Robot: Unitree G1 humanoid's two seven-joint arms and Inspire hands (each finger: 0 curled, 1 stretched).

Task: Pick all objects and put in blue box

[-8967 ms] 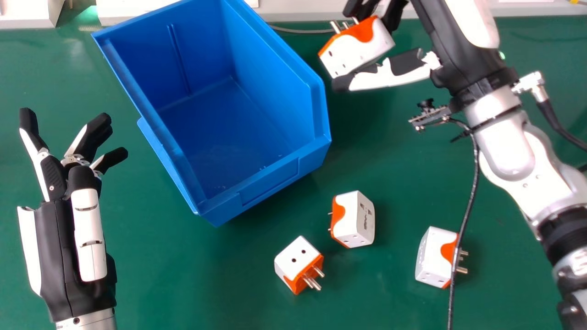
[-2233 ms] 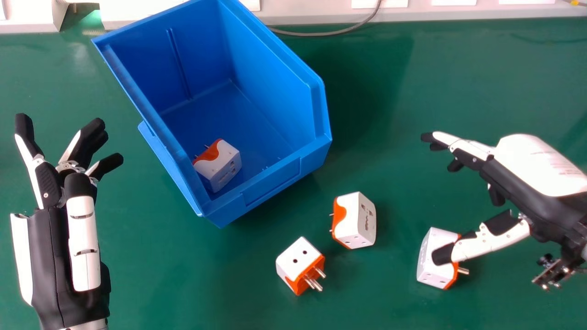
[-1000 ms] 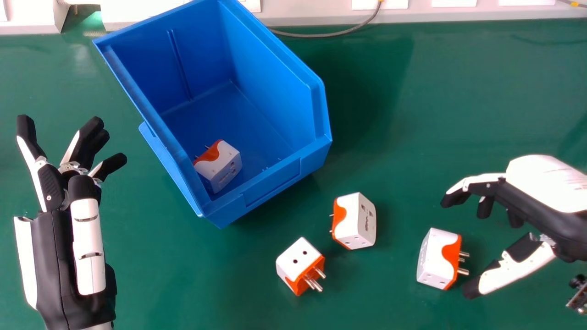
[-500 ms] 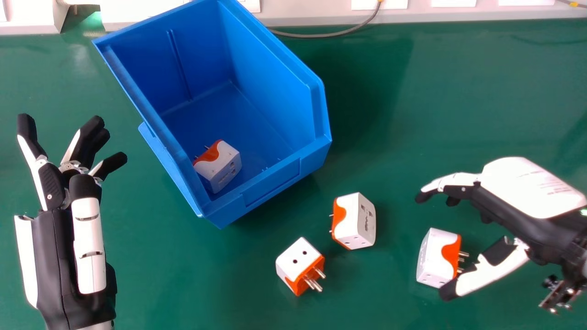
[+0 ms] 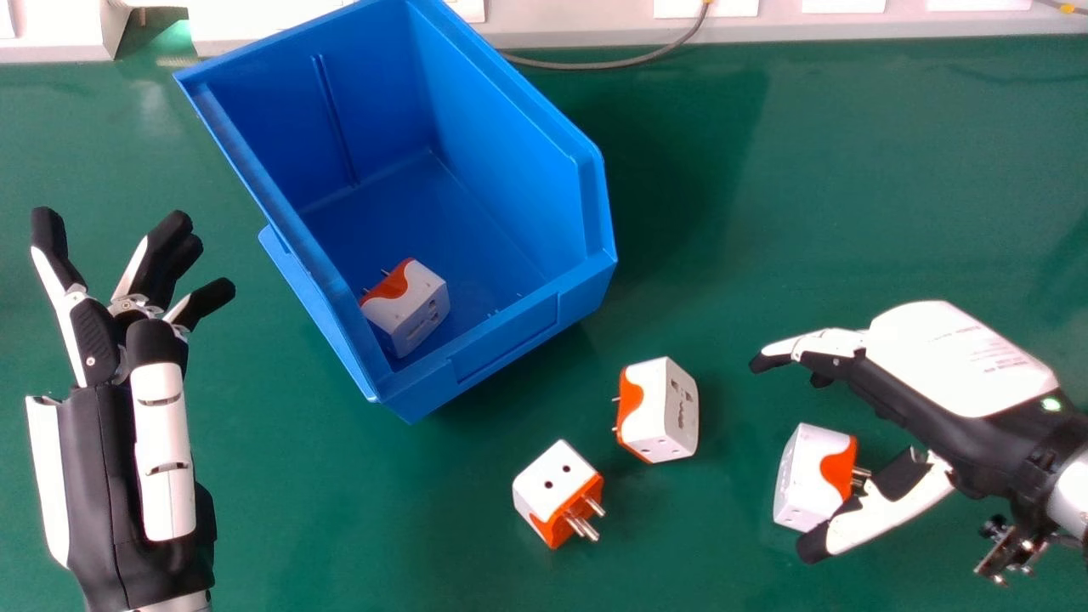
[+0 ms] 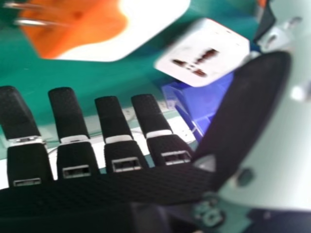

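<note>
My right hand (image 5: 943,374) is open above the table at the right, its thumb overlapping the lower edge of the rightmost white-and-orange adapter (image 5: 807,476); contact cannot be told. In the right hand view, the hand (image 6: 116,121) has straight fingers, with an orange-and-white adapter (image 6: 80,26) and another adapter (image 6: 204,53) beyond. Two more adapters lie on the table, one at centre right (image 5: 667,408) and one with its pins showing (image 5: 552,489). Inside the blue box (image 5: 501,340) rests one adapter (image 5: 408,310). My left hand (image 5: 102,340) is open at the far left.
The green table (image 5: 340,510) carries everything. Behind the box runs a pale ledge (image 5: 578,25) with a grey cable (image 5: 595,64) along it. The box's high walls stand between my two hands.
The held adapter from the oldest frame now lies in the box, released by my right hand. That hand has since come down to the rightmost adapter, lately shifting left. The left hand has barely moved.
</note>
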